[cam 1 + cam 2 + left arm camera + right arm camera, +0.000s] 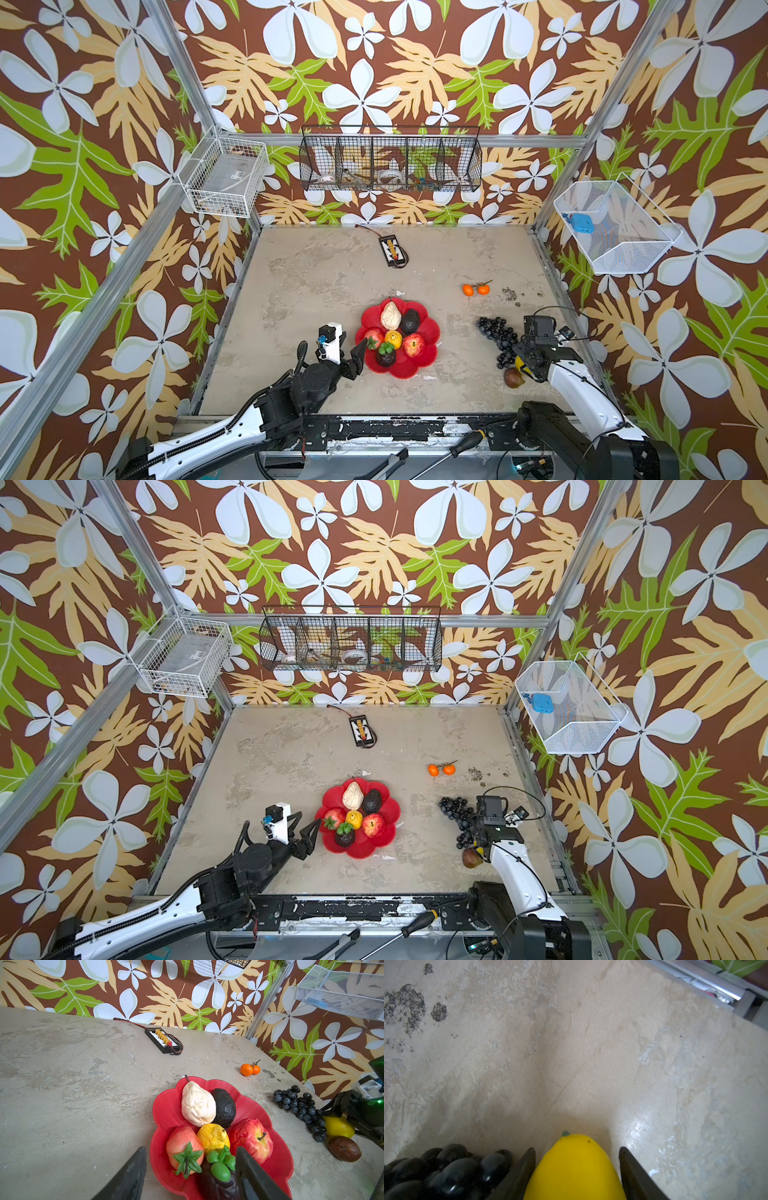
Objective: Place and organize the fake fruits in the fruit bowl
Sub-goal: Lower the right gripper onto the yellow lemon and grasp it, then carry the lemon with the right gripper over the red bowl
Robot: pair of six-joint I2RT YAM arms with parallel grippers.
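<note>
The red flower-shaped fruit bowl holds a beige pear, an avocado, an apple, a wrinkled yellow fruit, a red fruit with a green calyx and a dark green-topped fruit. My left gripper stands open at the bowl's left rim, holding nothing. On the table to the right, my right gripper is part open around a smooth yellow lemon beside the grape bunch. A brown fruit lies close by. Two oranges sit farther back.
A black device with a cable lies at the back of the table. Wire baskets hang on the walls above. A screwdriver rests on the front rail. Metal frame posts edge the table.
</note>
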